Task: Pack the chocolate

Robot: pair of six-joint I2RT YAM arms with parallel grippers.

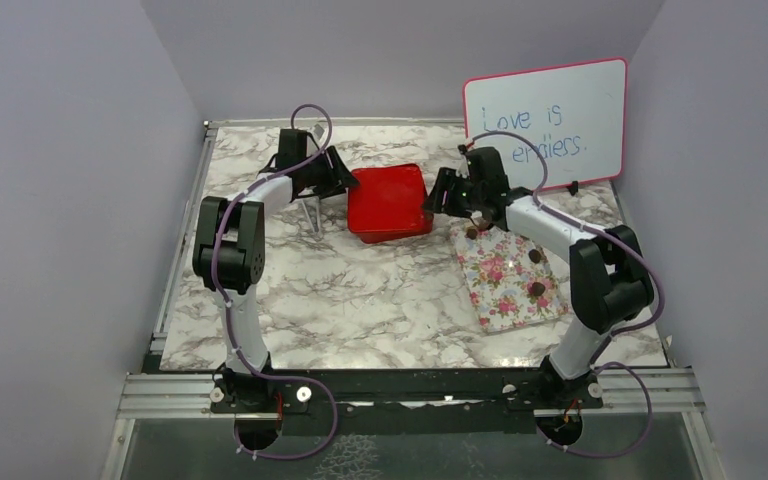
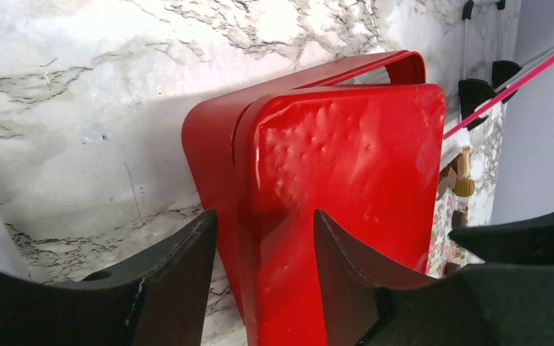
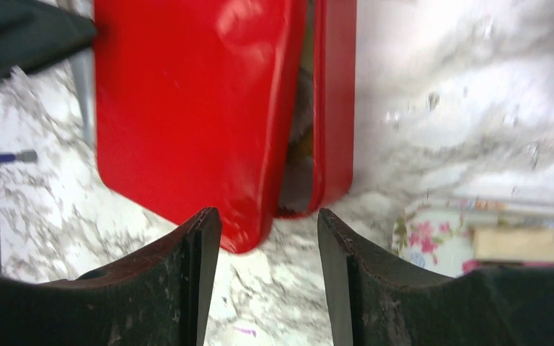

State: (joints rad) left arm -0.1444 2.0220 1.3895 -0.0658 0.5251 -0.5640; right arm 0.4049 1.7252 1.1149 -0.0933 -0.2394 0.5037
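Chocolate (image 1: 538, 290) on floral mat (image 1: 505, 275), red tin (image 3: 335, 101) (lid (image 3: 187, 108) askew), contents unclear

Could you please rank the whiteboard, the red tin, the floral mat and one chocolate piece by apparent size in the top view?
Largest to smallest:
1. whiteboard
2. floral mat, partly covered by the right arm
3. red tin, close to the mat, so that pair is unsure
4. chocolate piece, far the smallest

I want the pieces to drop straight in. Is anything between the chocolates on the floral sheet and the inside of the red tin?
Yes. The red lid lies over the tin, slid ajar with only a narrow gap along one side. The chocolates sit on the floral sheet; the lid probably must come off first.
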